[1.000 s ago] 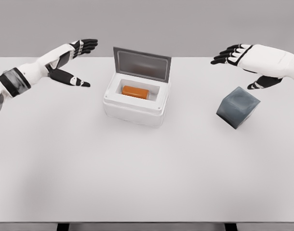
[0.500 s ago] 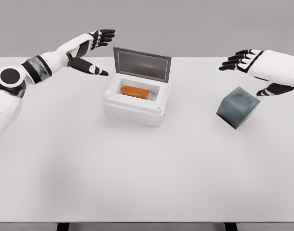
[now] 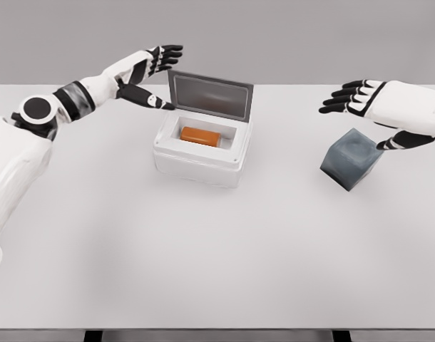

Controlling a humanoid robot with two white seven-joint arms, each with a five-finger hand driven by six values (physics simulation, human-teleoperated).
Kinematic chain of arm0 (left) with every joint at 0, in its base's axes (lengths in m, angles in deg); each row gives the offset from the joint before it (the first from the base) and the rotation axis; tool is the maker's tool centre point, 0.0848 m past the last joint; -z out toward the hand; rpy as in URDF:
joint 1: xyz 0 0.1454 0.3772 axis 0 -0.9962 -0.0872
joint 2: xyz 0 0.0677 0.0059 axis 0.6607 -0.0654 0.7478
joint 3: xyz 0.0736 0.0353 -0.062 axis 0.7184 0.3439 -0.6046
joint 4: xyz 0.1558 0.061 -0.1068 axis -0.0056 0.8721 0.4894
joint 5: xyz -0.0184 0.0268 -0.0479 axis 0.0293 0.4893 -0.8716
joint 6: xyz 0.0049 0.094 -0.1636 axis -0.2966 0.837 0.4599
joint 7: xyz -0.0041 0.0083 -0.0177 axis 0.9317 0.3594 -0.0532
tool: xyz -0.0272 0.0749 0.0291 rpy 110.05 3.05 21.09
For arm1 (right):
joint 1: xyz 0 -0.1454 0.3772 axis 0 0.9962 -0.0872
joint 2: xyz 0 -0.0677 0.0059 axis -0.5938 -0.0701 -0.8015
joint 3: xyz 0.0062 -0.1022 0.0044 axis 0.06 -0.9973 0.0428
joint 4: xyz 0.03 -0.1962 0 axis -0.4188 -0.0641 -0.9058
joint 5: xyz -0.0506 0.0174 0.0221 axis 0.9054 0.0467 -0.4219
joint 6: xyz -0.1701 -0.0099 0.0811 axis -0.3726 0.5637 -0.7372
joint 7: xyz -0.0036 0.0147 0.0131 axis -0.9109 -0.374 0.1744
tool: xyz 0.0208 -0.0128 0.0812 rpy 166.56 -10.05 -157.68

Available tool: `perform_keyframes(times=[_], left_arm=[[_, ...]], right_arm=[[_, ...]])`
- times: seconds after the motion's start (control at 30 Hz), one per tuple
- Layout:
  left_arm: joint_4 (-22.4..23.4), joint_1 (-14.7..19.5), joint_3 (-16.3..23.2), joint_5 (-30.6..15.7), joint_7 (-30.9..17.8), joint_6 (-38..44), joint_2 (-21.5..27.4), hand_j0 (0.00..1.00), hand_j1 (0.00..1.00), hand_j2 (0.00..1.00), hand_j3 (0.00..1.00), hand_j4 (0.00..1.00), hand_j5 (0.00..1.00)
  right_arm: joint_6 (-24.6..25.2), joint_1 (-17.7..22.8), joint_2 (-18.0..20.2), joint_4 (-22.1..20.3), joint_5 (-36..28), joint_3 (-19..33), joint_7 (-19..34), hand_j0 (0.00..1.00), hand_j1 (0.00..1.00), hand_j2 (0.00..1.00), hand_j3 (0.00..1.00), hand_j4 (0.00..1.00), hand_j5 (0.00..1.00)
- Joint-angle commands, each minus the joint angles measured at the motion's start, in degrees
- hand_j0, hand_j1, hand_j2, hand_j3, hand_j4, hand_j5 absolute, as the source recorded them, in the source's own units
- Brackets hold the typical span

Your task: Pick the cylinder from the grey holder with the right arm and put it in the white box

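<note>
An orange cylinder (image 3: 200, 135) lies on its side inside the white box (image 3: 197, 158), whose grey lid (image 3: 210, 95) stands raised at the back. The grey holder (image 3: 351, 158) sits tilted on the table to the right, with nothing visible in it. My right hand (image 3: 366, 114) hovers open just above and behind the holder, fingers spread and pointing left. My left hand (image 3: 155, 75) is open beside the left edge of the lid, thumb close to the lid's lower corner.
The white table (image 3: 203, 256) spans the view, its front edge near the bottom. A plain grey wall stands behind it.
My left arm has swung right, bringing its hand up to the left edge of the box lid. The right hand drifted slightly, staying above the holder. Cylinder, box and holder have not moved.
</note>
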Motion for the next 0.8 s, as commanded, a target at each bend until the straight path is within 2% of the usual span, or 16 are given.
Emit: perform_keyframes(times=[0.0, 0.2, 0.77], left_arm=[[0.26, 0.0, 0.01, -0.24, 0.01, 0.1, -0.18, 1.0, 1.0, 1.0, 1.0, 1.0, 1.0], [-0.62, -0.18, 0.01, -0.59, -2.1, -0.34, 0.7, 1.0, 1.0, 1.0, 1.0, 1.0, 1.0], [-5.72, -1.05, 0.71, -0.85, -2.21, -0.87, 3.07, 1.0, 1.0, 1.0, 1.0, 1.0, 1.0]], right_arm=[[0.17, 0.0, -0.14, -0.31, -0.35, 0.01, -0.03, 1.0, 1.0, 1.0, 1.0, 1.0, 1.0], [0.17, 0.09, 0.3, -0.4, -0.26, 0.01, -0.03, 1.0, 1.0, 1.0, 1.0, 1.0, 1.0], [0.17, 0.44, 0.56, -0.4, -0.35, -0.17, -0.03, 1.0, 1.0, 1.0, 1.0, 1.0, 1.0]])
